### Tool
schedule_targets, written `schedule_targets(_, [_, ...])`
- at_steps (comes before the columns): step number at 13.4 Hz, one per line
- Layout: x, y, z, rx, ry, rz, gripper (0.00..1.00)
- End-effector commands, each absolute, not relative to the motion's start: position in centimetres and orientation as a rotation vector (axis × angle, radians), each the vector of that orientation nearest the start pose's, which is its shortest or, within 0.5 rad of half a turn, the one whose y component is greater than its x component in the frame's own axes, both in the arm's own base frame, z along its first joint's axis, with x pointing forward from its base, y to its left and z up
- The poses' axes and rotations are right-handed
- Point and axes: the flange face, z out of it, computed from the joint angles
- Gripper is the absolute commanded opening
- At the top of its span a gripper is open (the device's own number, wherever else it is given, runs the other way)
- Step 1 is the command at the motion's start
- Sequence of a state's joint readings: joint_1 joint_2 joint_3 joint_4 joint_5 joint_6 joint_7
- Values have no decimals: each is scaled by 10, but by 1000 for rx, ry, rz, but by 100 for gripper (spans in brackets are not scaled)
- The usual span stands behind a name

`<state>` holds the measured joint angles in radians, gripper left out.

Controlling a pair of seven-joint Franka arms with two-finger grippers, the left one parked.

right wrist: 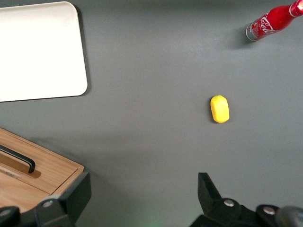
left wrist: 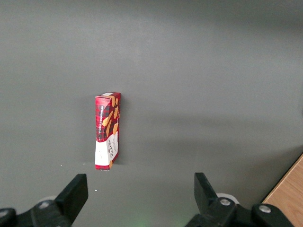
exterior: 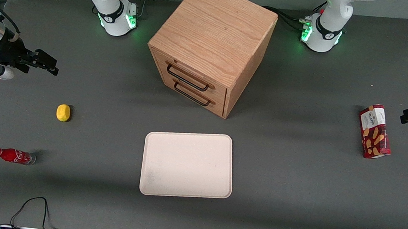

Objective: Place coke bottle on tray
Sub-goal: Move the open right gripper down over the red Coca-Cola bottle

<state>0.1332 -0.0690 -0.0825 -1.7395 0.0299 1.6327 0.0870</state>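
The coke bottle lay on its side on the grey table, toward the working arm's end, cap pointing away from the tray. Nothing was touching it. From the right wrist camera the bottle showed its silvery base turned toward the tray.

Landmark: the tray. It sat flat near the middle of the table, nothing on it. Bottle was well apart from it, roughly level with its nearer half as seen from the front camera.

A lemon sat farther from the front camera than the bottle, also well apart from the tray on the working arm's side. Bottle and lemon were near each other, not touching. The wrist camera had the lemon between the gripper and the bottle.

The gripper hung above the table at the working arm's end, farther from the front camera than the lemon, well apart from the tray. Fingers were spread wide, nothing between them.

A wooden drawer cabinet stood farther from the front camera than the tray, just clear of it, both drawers closed, handles facing the tray at an angle.

A red biscuit box lay toward the parked arm's end, well apart from the tray.
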Motion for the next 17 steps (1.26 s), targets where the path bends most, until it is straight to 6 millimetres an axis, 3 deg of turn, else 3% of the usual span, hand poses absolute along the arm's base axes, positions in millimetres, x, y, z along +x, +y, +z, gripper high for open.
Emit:
schedule_targets(1, [537,30,593,-3117,105,59,100])
schedule_targets(4, [547,24,595,-3131,111,38,100])
schedule_targets(5, [560,14,599,-3135,142,15,100])
schedule_targets(6, [575,-9,604,-3138,188,-10,100])
schedule_targets(9, [619,-57,599,-3179,-38,-37,100])
schedule_targets(11, [642,-83,583,-3180,-116,-28,100])
schedule_targets(14, [672,-138,549,-3145,-202,-29,100])
schedule_targets(17, [697,-185,505,-3137,-344,-54,100])
